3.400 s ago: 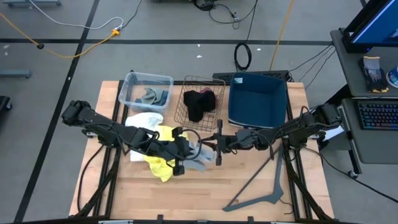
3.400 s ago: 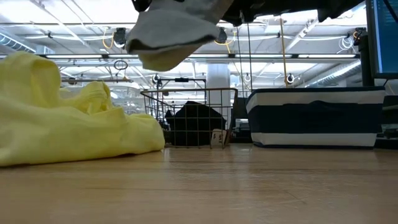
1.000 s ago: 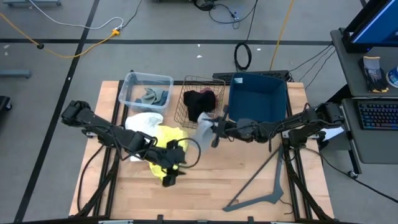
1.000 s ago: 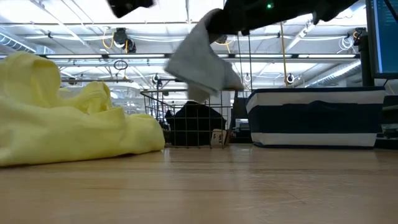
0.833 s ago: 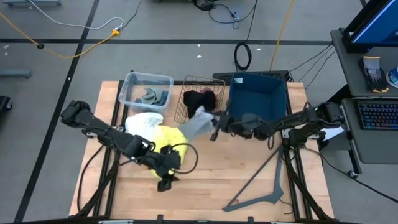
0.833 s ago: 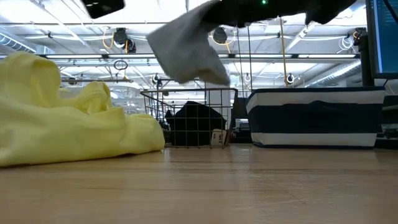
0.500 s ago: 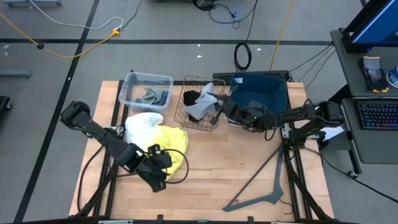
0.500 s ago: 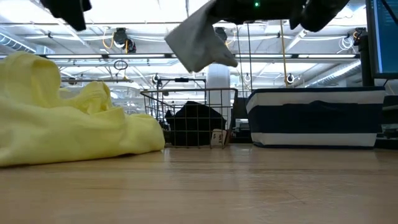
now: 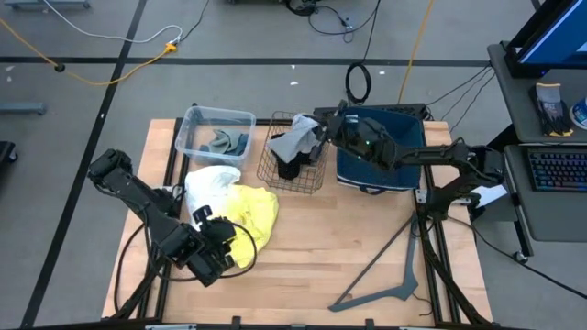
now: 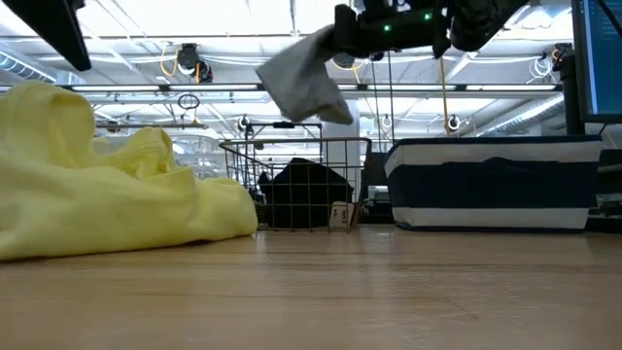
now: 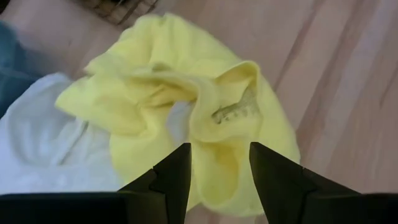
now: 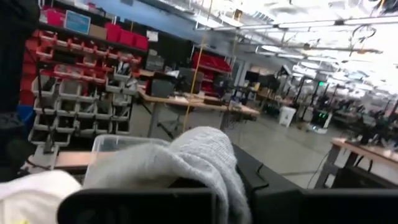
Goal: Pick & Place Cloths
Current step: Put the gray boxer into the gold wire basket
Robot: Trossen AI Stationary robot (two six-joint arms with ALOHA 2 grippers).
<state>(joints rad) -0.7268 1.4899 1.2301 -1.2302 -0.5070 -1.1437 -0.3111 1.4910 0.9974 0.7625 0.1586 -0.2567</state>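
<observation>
My right gripper [image 9: 320, 135] is shut on a light grey cloth [image 9: 295, 141] above the wire basket [image 9: 310, 180], which holds a black cloth [image 9: 288, 168]. In the low view the grey cloth [image 10: 301, 83] hangs clear above the basket's rim [image 10: 292, 146]. The yellow cloth [image 9: 252, 209] lies crumpled on the table, partly over the white cloth [image 9: 211, 181]. My left gripper [image 9: 227, 241] hovers open over the yellow cloth's near edge; its fingers [image 11: 177, 171] stand apart above the yellow folds [image 11: 211, 118], touching nothing. My right gripper pinches the light grey cloth by one bunched end [image 12: 214, 163] between its two fingers. The fingers reach about level from the table's right side. The rest of the cloth [image 10: 296, 92] droops slack below and beside them, lifted clear of the basket.
A clear plastic bin [image 9: 194, 122] with grey-green cloths stands at the far left. A blue bin [image 9: 381, 151] sits right of the basket, under my right arm. A grey V-shaped metal bar [image 9: 396, 266] lies near the right front. Bare wood lies at front centre.
My right gripper has carried the grey cloth from the table's middle toward the far edge and upward, to above the wire basket. My left gripper has swung toward the near left, tipped downward, and now stands over the yellow cloth's near edge.
</observation>
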